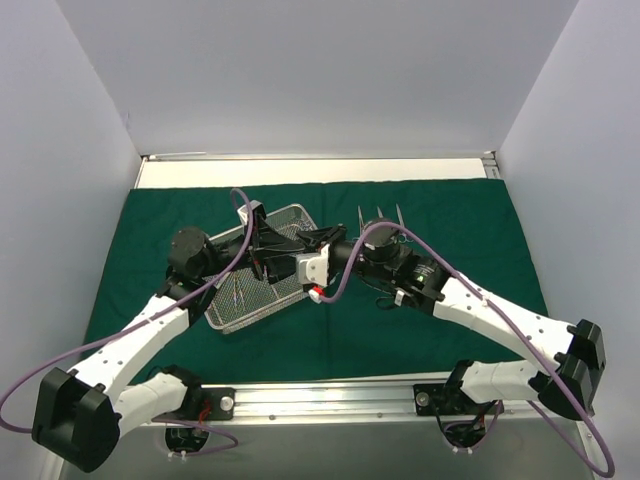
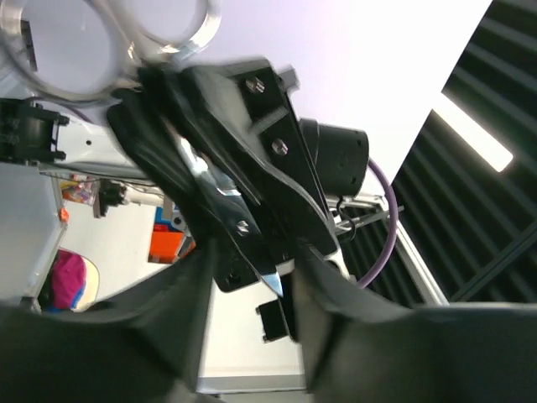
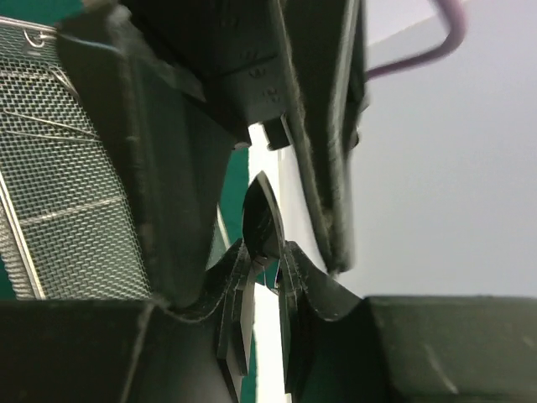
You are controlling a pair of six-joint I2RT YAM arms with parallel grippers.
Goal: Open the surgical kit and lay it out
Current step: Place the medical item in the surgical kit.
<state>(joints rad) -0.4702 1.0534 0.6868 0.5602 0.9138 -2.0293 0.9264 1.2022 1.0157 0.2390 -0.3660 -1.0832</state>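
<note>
The dark green cloth (image 1: 460, 225) lies spread over the table with the wire-mesh tray (image 1: 247, 322) on it, left of centre. Both grippers meet above the tray's right end. My right gripper (image 1: 318, 252) (image 3: 267, 256) is shut on a pair of steel scissors (image 2: 210, 180), a dark curved part of them (image 3: 263, 214) pinched between its tips. The ring handles (image 2: 126, 42) stick out past it. My left gripper (image 1: 288, 241) (image 2: 252, 281) is open, its fingers (image 2: 168, 327) standing apart on either side of the blade tip (image 2: 273, 281). More instruments (image 1: 380, 214) lie on the cloth right of the tray.
The mesh tray (image 3: 59, 168) shows close on the left in the right wrist view. White walls close in the table at the back and both sides. A purple cable (image 1: 235, 200) loops above the tray.
</note>
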